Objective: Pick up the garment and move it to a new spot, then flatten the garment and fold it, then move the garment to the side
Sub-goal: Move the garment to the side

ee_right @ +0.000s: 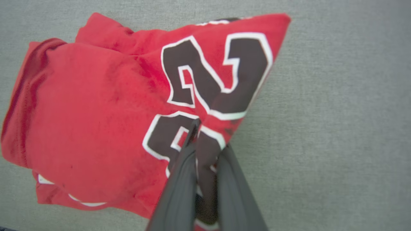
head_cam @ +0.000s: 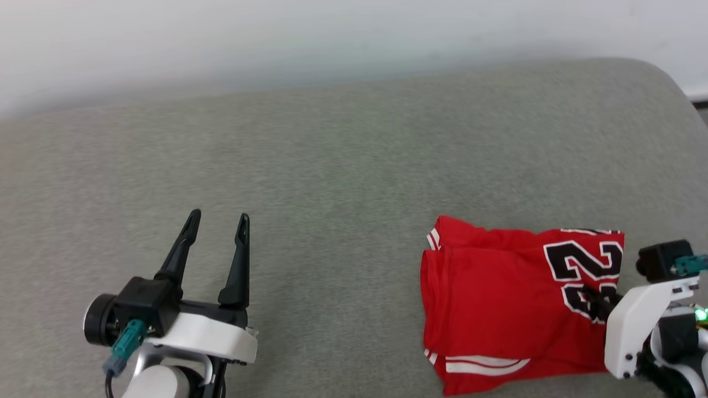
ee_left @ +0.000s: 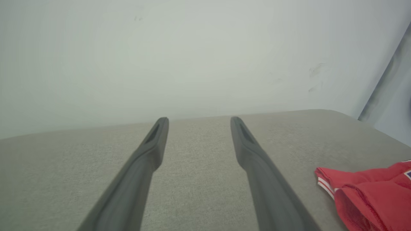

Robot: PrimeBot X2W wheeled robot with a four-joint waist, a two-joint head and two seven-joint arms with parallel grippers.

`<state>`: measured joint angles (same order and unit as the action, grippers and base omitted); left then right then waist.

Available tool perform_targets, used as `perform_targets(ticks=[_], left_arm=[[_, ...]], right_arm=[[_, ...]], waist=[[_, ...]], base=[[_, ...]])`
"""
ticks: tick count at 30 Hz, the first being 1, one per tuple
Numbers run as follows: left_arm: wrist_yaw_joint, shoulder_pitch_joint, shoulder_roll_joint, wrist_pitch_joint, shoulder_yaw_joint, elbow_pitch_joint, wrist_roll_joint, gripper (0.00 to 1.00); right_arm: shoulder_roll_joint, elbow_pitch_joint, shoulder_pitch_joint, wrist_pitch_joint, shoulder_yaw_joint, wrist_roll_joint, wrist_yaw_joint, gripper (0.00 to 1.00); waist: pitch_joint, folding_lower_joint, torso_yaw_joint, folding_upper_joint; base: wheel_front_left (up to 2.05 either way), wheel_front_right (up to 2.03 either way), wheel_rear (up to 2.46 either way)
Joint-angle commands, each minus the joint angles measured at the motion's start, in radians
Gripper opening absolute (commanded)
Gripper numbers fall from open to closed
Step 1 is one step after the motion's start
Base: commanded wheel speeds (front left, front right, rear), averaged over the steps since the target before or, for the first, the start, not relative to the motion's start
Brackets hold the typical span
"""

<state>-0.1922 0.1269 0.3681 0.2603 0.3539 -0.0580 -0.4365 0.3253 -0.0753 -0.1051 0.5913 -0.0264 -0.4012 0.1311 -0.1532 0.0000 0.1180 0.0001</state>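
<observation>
A bare, plain indoor room, most like a test space or lab

A wide table covered in grey woven cloth, with a rounded far right corner, has its far edge along a smooth pale wall. The wall bears a few faint scuff marks. A dark strip runs at its foot past the table's right edge. Lab or home cannot be told.

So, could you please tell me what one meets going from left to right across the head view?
The open left gripper → a bare stretch of the grey padded surface → the folded red garment → the right gripper, shut on the garment's right edge.
</observation>
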Motion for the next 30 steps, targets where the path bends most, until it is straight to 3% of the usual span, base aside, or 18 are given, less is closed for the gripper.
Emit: perform_targets(ticks=[1, 6, 10, 18, 25, 26, 30], left_arm=[[-0.001, 0.018, 0.007, -0.002, 0.000, -0.012, 0.006, 1.00], [0.007, 0.087, 0.023, -0.022, 0.005, -0.047, 0.027, 1.00], [0.026, 0.169, 0.033, -0.043, 0.013, -0.075, 0.048, 1.00], [0.069, 0.328, 0.048, -0.083, 0.047, -0.123, 0.093, 1.00], [0.092, 0.417, 0.050, -0.094, 0.067, -0.135, 0.118, 1.00], [0.098, 0.432, 0.047, -0.090, 0.076, -0.124, 0.120, 1.00], [0.102, 0.431, 0.041, -0.083, 0.082, -0.105, 0.115, 1.00]], right_arm=[[0.008, -0.002, -0.036, -0.007, 0.000, 0.001, -0.001, 0.00], [0.025, -0.042, -0.138, -0.056, 0.025, 0.023, -0.001, 0.00], [0.071, -0.104, -0.243, -0.103, 0.079, 0.050, -0.001, 0.00], [0.204, -0.234, -0.407, -0.184, 0.239, 0.130, -0.001, 0.00], [0.228, -0.343, -0.509, -0.263, 0.369, 0.187, -0.001, 0.00], [0.212, -0.385, -0.536, -0.317, 0.391, 0.220, -0.001, 1.00], [0.199, -0.419, -0.547, -0.381, 0.421, 0.271, -0.001, 1.00]], waist=[[-0.064, 0.0000, 0.085, -0.0001], [-0.173, 0.0000, 0.151, -0.0001], [-0.273, 0.0000, 0.164, -0.0001], [-0.454, 0.0000, 0.130, -0.0001], [-0.544, 0.0000, 0.093, -0.0001], [-0.547, 0.0000, 0.083, -0.0001], [-0.529, 0.0000, 0.075, -0.0001]], base=[[0.00, 0.00, 0.00], [0.00, 0.00, 0.00], [0.00, 0.00, 0.00], [0.00, 0.00, 0.00], [0.00, 0.00, 0.00], [0.00, 0.00, 0.00], [0.00, 0.00, 0.00]])
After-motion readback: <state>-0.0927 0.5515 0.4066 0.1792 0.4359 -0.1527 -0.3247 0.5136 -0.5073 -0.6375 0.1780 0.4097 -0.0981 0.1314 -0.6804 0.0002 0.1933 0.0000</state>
